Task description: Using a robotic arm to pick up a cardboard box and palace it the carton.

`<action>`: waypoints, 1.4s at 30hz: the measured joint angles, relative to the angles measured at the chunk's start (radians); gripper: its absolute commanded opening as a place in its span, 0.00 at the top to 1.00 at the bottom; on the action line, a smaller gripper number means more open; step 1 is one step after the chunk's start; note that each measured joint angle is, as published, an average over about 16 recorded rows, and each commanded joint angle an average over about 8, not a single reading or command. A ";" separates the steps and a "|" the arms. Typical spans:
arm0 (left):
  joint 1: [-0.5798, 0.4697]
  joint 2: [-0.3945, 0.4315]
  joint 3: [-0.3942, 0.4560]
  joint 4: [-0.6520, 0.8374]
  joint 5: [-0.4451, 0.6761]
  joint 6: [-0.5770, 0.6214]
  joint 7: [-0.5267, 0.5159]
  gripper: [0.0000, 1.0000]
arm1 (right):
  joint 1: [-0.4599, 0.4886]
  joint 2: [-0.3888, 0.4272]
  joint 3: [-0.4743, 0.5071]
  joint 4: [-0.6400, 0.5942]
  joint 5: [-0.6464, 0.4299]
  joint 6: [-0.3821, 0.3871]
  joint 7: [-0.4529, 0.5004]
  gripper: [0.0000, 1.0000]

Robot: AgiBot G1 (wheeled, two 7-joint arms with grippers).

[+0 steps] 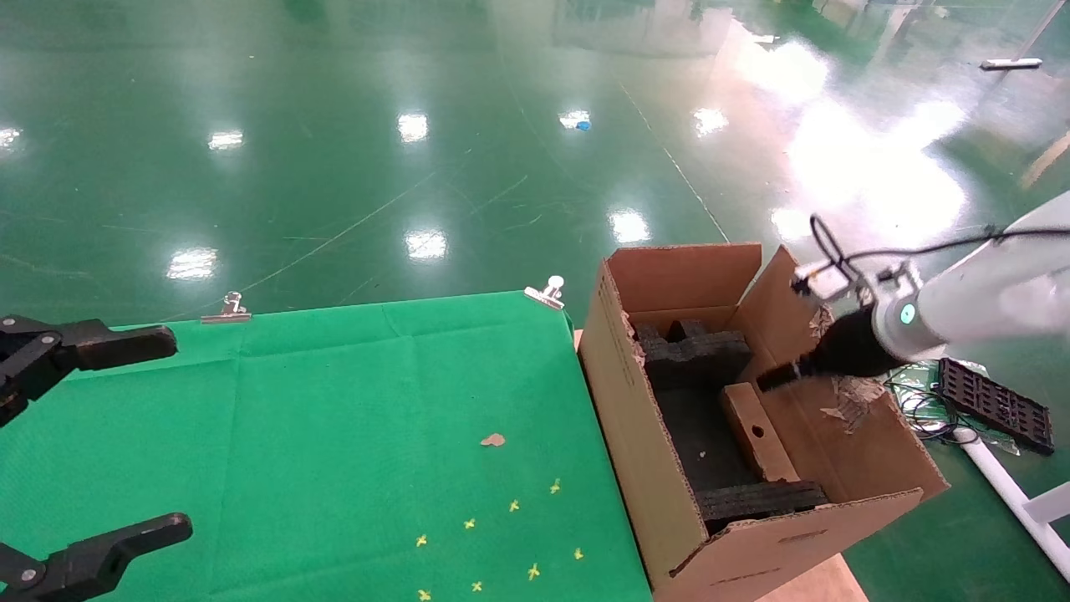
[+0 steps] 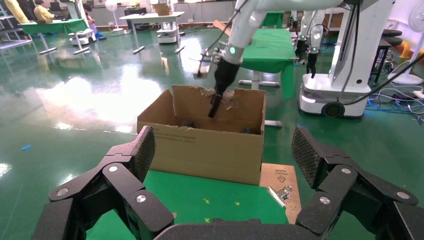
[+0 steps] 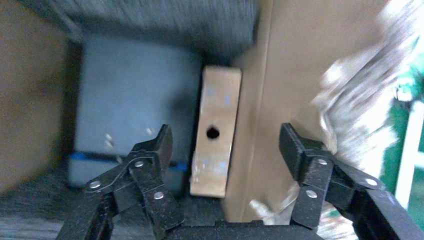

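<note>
1. The right wrist view is smeared by motion; the carton [image 3: 270, 75] wall and its torn edge show no detail.
2. The cardboard box [image 1: 756, 435] has its lower end hidden behind the black foam insert [image 1: 756, 500].
3. The left gripper [image 1: 84, 435] is cut off by the head view's left edge.
4. The robotic arm [image 1: 986, 305] runs off the right edge; its gripper tip, perhaps just clear of the box, is too dark to read there.

The small slim brown cardboard box [image 1: 757, 431] with a round hole is lying inside the big flapped corrugated carton [image 1: 635, 435], leaning along its right wall between black foam inserts.
</note>
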 measured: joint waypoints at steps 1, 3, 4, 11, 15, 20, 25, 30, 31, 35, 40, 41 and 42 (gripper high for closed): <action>0.000 0.000 0.000 0.000 0.000 0.000 0.000 0.00 | 0.017 0.006 0.004 0.006 0.005 -0.006 -0.011 0.00; 0.000 0.000 0.000 0.000 0.000 0.000 0.000 0.00 | 0.053 0.021 0.012 0.020 0.016 -0.018 -0.034 0.00; 0.000 0.000 0.000 0.000 0.000 0.000 0.000 0.00 | 0.071 0.030 0.017 0.027 0.022 -0.024 -0.047 0.00; 0.000 0.000 0.000 0.000 0.000 0.000 0.000 0.00 | 0.174 0.094 0.058 0.082 0.075 -0.054 -0.142 0.00; 0.000 0.000 0.000 0.000 0.000 0.000 0.000 0.00 | 0.197 0.125 0.085 0.112 0.104 -0.058 -0.183 0.00; 0.000 0.000 0.001 0.000 0.000 0.000 0.000 0.00 | 0.179 0.149 0.133 0.161 0.140 -0.067 -0.218 0.00; 0.000 0.000 0.001 0.001 -0.001 0.000 0.001 0.00 | 0.128 0.162 0.200 0.228 0.172 -0.084 -0.241 0.00; 0.000 0.000 0.001 0.001 -0.001 0.000 0.001 0.00 | 0.054 0.171 0.286 0.315 0.208 -0.113 -0.264 0.00; 0.000 0.000 0.001 0.001 -0.001 0.000 0.001 0.00 | 0.038 0.173 0.305 0.334 0.215 -0.119 -0.269 0.00; 0.000 0.000 0.001 0.001 -0.001 0.000 0.001 0.00 | -0.027 0.180 0.378 0.408 0.245 -0.144 -0.288 0.00; 0.000 0.000 0.001 0.001 -0.001 0.000 0.001 0.00 | -0.108 0.188 0.470 0.501 0.282 -0.176 -0.312 0.00; 0.000 0.000 0.001 0.001 -0.001 0.000 0.001 0.00 | -0.125 0.190 0.488 0.519 0.290 -0.182 -0.316 0.00; 0.000 0.000 0.001 0.001 -0.001 0.000 0.001 0.00 | -0.141 0.191 0.507 0.538 0.297 -0.188 -0.321 0.00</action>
